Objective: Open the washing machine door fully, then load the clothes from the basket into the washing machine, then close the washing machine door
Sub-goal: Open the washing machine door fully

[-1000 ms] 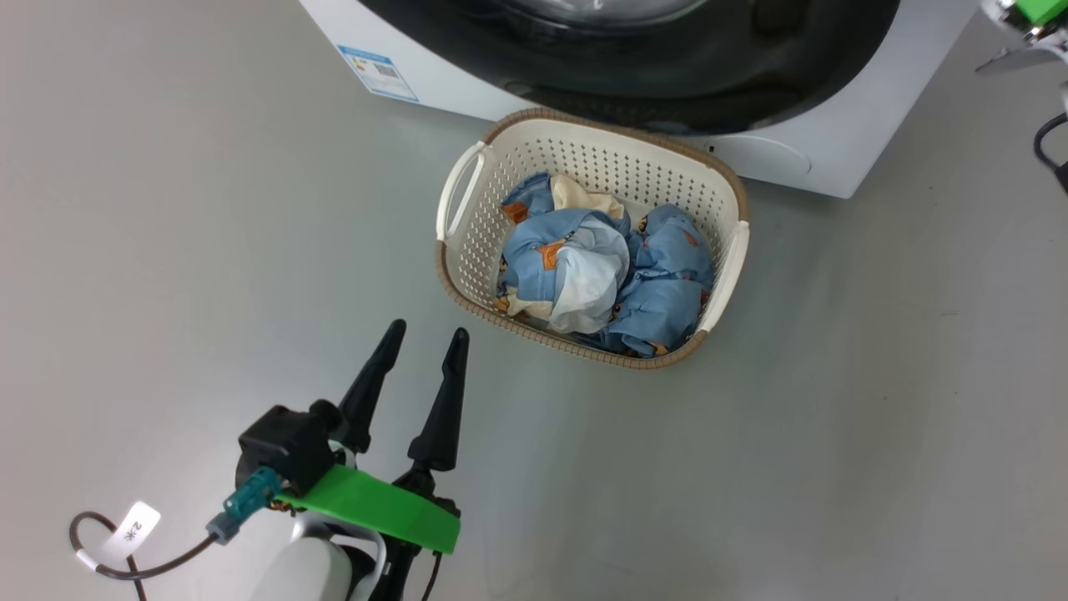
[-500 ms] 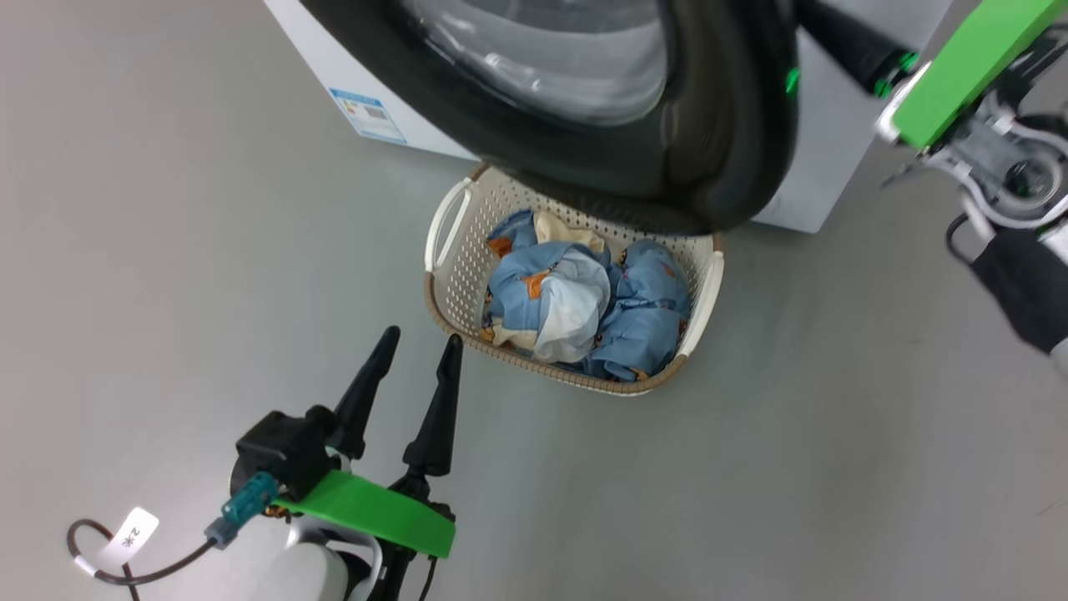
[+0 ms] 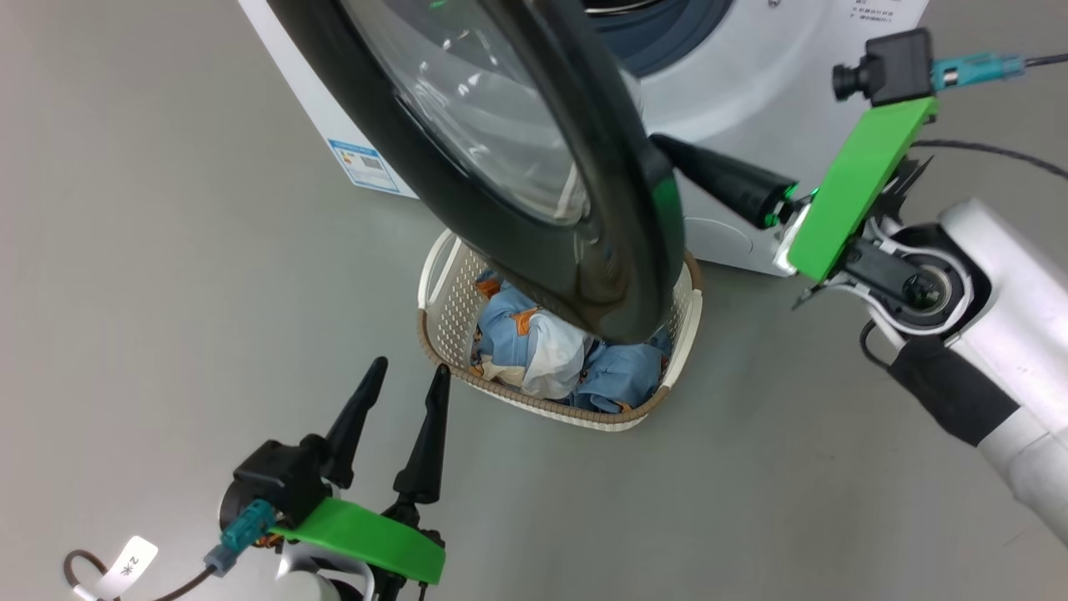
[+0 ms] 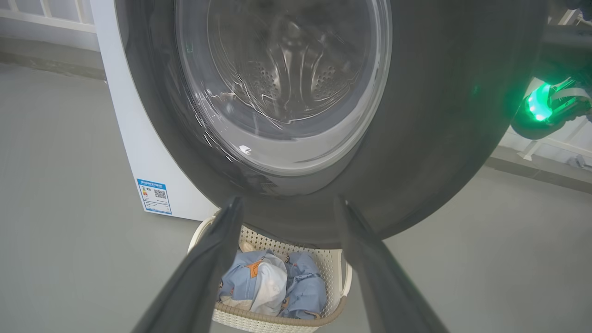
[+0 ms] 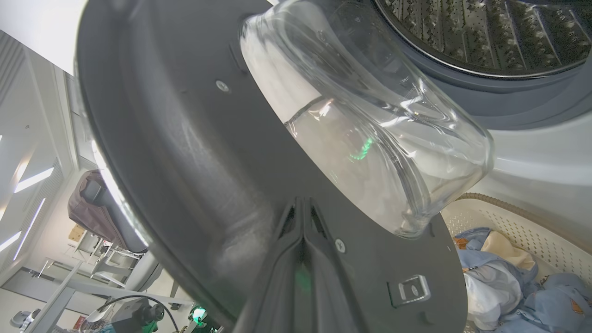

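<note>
Smooth grey floor (image 3: 167,292). Boxy white washing machine (image 3: 734,100) at top of head view, blue label sticker (image 3: 365,164) low on its white panel.

Washing machine door (image 3: 501,142) standing partway open, free edge toward the right arm. Wide glossy black rim outside, matte grey inner face, clear glass bowl (image 5: 370,125) bulging from that face toward the opening. Small metal latch (image 5: 411,290) near the free edge. Behind the door, grey-blue rubber ring (image 5: 508,97) and ribbed, perforated steel drum (image 5: 485,32).

Right gripper (image 5: 303,208): long dark tapered fingers pressed together, nothing between them, tips against the door's inner face just beside the base of the glass bowl. Flat green plate (image 3: 859,184) and small black camera (image 3: 884,67) on the wrist.

Left gripper (image 3: 409,365): low, near the basket's front corner but apart from it. Fingers moderately spread, empty, pointing toward door and basket.

Basket (image 3: 442,300): cream perforated plastic, rounded rectangle, brown woven-look rim, on the floor right in front of the machine, far half under the door's lower rim in head view.

Clothes (image 3: 534,351) crumpled inside the basket: light blue fabric, orange-brown prints, white and cream patches.
</note>
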`<state>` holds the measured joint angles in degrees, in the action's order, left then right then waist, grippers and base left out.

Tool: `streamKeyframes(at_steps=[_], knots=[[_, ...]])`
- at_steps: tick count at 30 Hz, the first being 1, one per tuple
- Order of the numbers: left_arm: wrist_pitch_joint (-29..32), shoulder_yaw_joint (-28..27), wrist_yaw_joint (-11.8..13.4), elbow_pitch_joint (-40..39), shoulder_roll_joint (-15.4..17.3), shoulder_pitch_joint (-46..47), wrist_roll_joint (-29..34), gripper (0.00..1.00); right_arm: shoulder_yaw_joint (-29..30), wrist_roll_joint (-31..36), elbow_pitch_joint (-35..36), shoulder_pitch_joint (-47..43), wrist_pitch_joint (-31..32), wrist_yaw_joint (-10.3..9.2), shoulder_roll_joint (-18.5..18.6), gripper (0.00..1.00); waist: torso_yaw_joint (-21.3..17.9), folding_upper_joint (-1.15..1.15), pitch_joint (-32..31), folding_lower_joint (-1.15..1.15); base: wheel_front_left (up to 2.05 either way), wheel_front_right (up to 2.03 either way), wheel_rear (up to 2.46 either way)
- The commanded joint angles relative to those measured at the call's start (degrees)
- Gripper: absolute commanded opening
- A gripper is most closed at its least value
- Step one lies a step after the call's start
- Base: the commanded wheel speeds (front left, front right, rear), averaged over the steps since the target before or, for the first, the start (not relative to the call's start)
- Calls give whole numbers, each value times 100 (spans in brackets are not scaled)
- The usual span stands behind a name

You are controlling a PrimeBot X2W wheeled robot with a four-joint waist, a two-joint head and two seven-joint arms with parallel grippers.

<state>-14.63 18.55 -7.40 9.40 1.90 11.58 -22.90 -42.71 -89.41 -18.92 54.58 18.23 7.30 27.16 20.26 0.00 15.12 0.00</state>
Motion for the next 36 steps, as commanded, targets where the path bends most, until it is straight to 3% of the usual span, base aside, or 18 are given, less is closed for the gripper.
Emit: streamKeyframes(at_steps=[1,13,24,26,28,29,30,36], knots=[[-37,-207,-9,-115,98,-30,39,100,-58,-28,216,-162,43,19,-108,0,-3,0,-36,0,0,0,0],[-37,-243,-9,-107,98,-170,84,100,-623,57,642,-474,160,19,-489,0,91,0,-240,0,0,0,0],[-37,-323,-9,-79,98,-258,164,100,-744,-21,594,-631,-13,19,-732,0,65,0,-478,0,0,0,0],[-37,-355,-9,-72,98,-290,199,100,-731,-12,553,-693,-92,19,-723,35,10,0,-527,0,0,0,0],[-37,-390,-9,-62,99,-321,236,100,-699,-32,510,-787,-184,19,-707,52,-58,0,-574,0,0,0,0],[-37,-414,-9,-57,105,-334,250,100,-686,-28,494,-839,-234,19,-686,87,-100,0,-597,0,0,0,0],[-37,-442,-9,-53,117,-349,262,100,-669,-17,480,-897,-302,19,-660,100,-144,0,-623,0,0,0,0],[-37,-598,-9,-52,216,-419,306,100,-539,-88,412,-1276,-593,19,-527,100,-398,0,-736,0,0,0,0]])
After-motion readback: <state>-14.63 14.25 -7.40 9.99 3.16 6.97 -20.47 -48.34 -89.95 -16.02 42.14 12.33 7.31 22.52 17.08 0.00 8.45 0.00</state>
